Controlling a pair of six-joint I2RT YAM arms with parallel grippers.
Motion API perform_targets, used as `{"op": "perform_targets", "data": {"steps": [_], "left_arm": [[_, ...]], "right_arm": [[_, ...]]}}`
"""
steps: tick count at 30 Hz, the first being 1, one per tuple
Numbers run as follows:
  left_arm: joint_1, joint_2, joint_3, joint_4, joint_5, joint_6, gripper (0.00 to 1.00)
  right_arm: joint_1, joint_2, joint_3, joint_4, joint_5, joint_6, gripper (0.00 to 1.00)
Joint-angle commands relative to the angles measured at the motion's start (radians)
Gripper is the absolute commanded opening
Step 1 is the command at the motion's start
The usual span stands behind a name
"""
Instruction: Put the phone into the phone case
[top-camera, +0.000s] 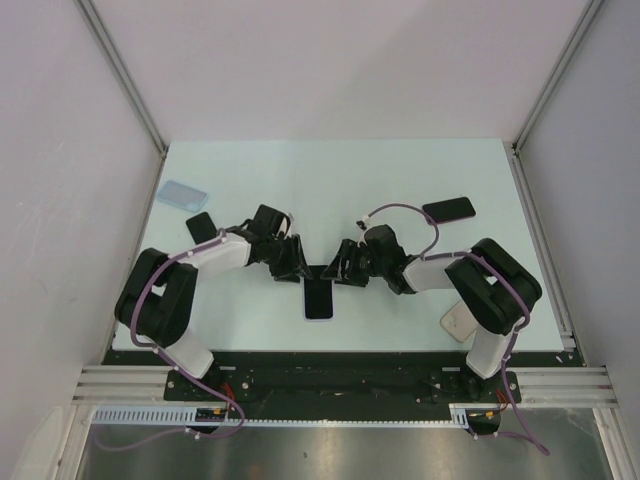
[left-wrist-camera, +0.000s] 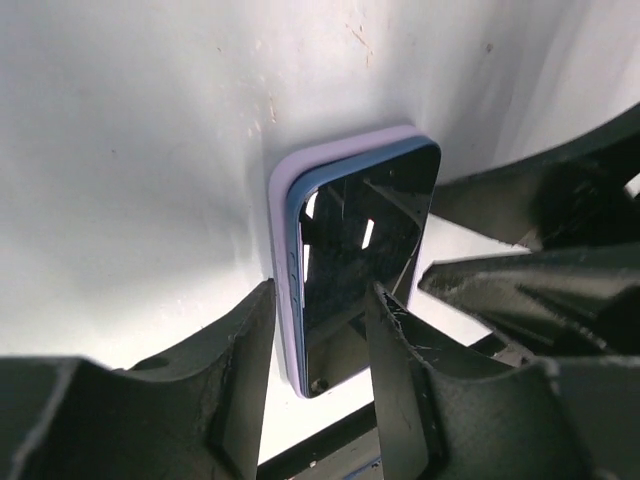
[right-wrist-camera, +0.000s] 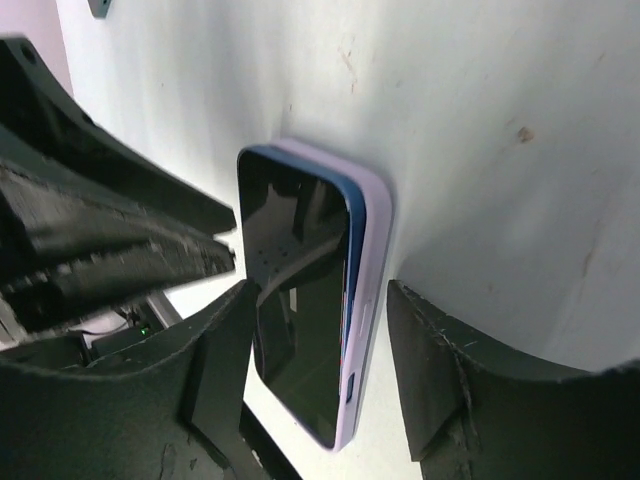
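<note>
The phone (top-camera: 318, 298), black-screened with a blue side, lies face up in a lilac phone case (left-wrist-camera: 283, 260) near the table's front middle. Its blue edge shows above the case rim in the left wrist view (left-wrist-camera: 360, 250) and the right wrist view (right-wrist-camera: 295, 290). The case also shows in the right wrist view (right-wrist-camera: 368, 270). My left gripper (top-camera: 297, 268) is open, its fingers astride the phone's end (left-wrist-camera: 320, 300). One of its fingers (left-wrist-camera: 395, 370) is over the screen. My right gripper (top-camera: 343, 270) is open, straddling the phone and case (right-wrist-camera: 320, 295). Both grippers meet at the phone's far end.
A light blue case (top-camera: 182, 194) and a black phone (top-camera: 201, 226) lie at the back left. Another black phone (top-camera: 448, 209) lies at the back right. A white case (top-camera: 458, 320) lies by the right arm's base. The table's front edge runs just below the phone.
</note>
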Motion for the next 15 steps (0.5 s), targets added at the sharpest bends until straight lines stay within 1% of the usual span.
{"op": "perform_targets", "data": {"steps": [1,4,8,15], "left_arm": [[0.024,0.003,0.048,-0.032,-0.006,0.028,0.45],[0.024,0.001,0.025,-0.005,0.003,0.024,0.41],[0.024,0.04,0.01,0.014,0.028,0.031,0.36],[0.024,0.055,-0.053,0.078,0.089,0.006,0.29]], "right_arm": [[0.028,-0.039,-0.057,-0.046,0.009,-0.028,0.62],[0.04,-0.053,-0.086,-0.03,0.02,-0.023,0.62],[0.063,-0.045,-0.097,-0.011,0.029,-0.005,0.63],[0.039,-0.002,-0.106,0.165,-0.073,0.11,0.65]]}}
